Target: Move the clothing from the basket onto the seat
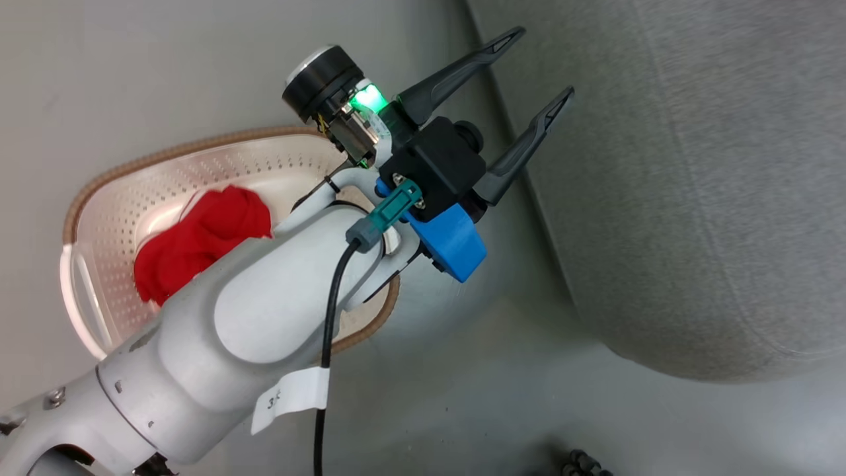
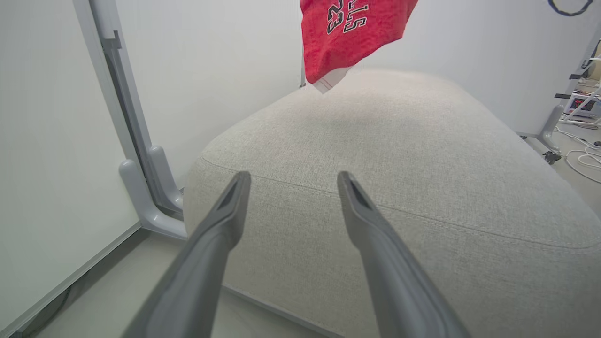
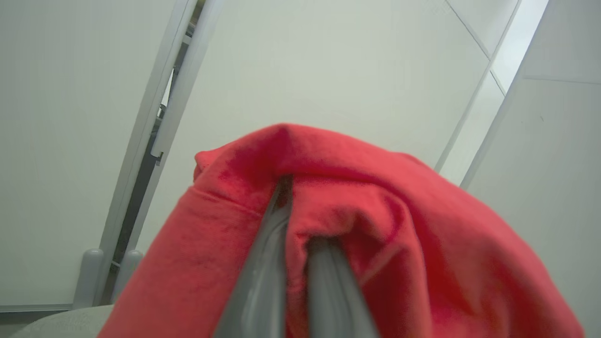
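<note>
A crumpled red piece of clothing [image 1: 198, 241] lies in the cream perforated basket [image 1: 165, 155] with its brown rim, partly hidden behind my left forearm. My left gripper [image 1: 543, 61] is open and holds nothing. It hangs between the basket and the grey seat [image 1: 694, 198], and in its own view the left gripper [image 2: 293, 176] points at the seat [image 2: 375, 164]. Another red garment [image 2: 347, 33] with printed lettering hangs from my right gripper above the seat's far end. My right gripper [image 3: 303, 211] is shut on this red clothing [image 3: 422, 234], which drapes over both fingers.
Pale wall panels close in behind and beside the seat. A grey panel post with a foot [image 2: 141, 188] stands at the seat's left corner. Cables and equipment [image 2: 582, 108] lie on the floor at the far right. A corner of the seat [image 3: 61, 324] shows below the held garment.
</note>
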Tool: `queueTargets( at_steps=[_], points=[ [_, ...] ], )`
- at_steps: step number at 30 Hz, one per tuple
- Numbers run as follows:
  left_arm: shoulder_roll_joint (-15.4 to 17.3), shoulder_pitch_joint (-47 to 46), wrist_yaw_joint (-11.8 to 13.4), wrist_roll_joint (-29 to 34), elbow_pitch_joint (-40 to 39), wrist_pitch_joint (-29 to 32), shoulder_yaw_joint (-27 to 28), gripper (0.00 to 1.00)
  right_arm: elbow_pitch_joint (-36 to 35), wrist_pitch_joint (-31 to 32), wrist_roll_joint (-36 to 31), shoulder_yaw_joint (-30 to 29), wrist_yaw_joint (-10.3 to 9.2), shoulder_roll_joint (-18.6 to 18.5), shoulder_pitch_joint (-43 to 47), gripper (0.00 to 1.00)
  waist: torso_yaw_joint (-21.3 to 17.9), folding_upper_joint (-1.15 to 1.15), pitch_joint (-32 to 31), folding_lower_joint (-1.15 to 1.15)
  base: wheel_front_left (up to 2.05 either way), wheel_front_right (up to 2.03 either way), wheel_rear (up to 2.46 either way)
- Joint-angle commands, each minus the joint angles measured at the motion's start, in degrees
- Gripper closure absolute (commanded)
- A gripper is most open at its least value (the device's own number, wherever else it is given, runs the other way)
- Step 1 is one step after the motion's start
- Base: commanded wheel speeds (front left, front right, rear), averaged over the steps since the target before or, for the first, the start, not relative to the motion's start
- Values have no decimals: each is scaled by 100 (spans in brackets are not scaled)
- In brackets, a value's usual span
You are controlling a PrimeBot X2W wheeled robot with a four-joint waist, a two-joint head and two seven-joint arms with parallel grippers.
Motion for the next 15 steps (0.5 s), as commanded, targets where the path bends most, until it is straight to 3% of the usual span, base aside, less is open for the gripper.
queueTargets(
  at_steps=[1,4,15],
  points=[
    [50,-128,31,61,-63,28,-15,0,199,-21,16,-74,1,-61,-96,100,173,0,315,-1,0,0,0],
    [102,-199,45,86,-160,94,-24,0,655,-21,40,-183,1,-88,-131,100,205,0,492,-1,0,0,0],
    [249,-295,116,132,-339,222,-43,0,1692,-22,-84,-351,1,460,102,100,252,0,888,-1,0,0,0]
  ],
)
